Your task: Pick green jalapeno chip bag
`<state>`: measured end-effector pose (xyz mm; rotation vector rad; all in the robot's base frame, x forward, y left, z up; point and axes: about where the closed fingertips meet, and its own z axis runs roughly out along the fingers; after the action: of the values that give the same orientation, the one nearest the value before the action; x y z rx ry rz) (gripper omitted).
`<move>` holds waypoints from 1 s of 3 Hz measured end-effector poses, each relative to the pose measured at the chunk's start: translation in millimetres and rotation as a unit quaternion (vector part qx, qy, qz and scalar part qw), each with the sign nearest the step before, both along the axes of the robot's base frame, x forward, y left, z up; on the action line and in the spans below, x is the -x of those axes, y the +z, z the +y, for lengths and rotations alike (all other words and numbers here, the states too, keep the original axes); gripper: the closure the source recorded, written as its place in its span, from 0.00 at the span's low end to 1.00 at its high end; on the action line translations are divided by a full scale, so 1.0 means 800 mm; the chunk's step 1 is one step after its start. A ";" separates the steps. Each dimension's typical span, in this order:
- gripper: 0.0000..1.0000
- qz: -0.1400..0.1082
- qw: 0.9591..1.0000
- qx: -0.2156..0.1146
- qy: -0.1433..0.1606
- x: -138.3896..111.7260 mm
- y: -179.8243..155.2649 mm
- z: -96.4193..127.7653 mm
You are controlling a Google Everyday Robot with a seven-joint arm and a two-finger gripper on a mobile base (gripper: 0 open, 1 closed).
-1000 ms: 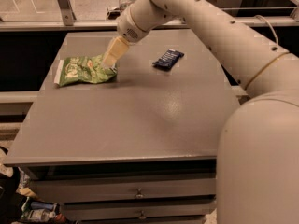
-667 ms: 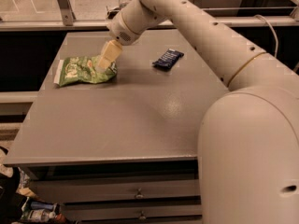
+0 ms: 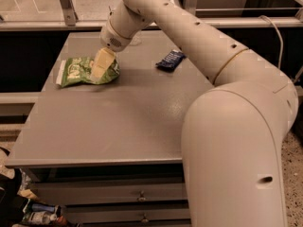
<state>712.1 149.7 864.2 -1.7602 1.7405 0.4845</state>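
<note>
The gripper (image 3: 100, 68) sat low on the right end of the green jalapeno chip bag (image 3: 75, 72), angled steeply down from the smooth cream arm (image 3: 189, 30). This was apparently to catch the crumpled foil where it puffed up off the matte grey table (image 3: 118, 126), though whether it had closed on the bag could not be told. The bag lay near the table's far-left corner, wrinkly and shiny with a white strip at its left end, while a small dark blue wrapper (image 3: 169, 60) lay well apart to the right.
</note>
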 end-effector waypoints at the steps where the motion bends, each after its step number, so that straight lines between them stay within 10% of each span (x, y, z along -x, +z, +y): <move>1: 0.00 0.015 1.000 0.010 0.012 0.004 -0.016 0.014; 3: 0.00 0.032 0.999 0.033 0.017 0.013 -0.034 0.026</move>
<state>701.5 170.5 836.7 -1.8404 1.7924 0.5095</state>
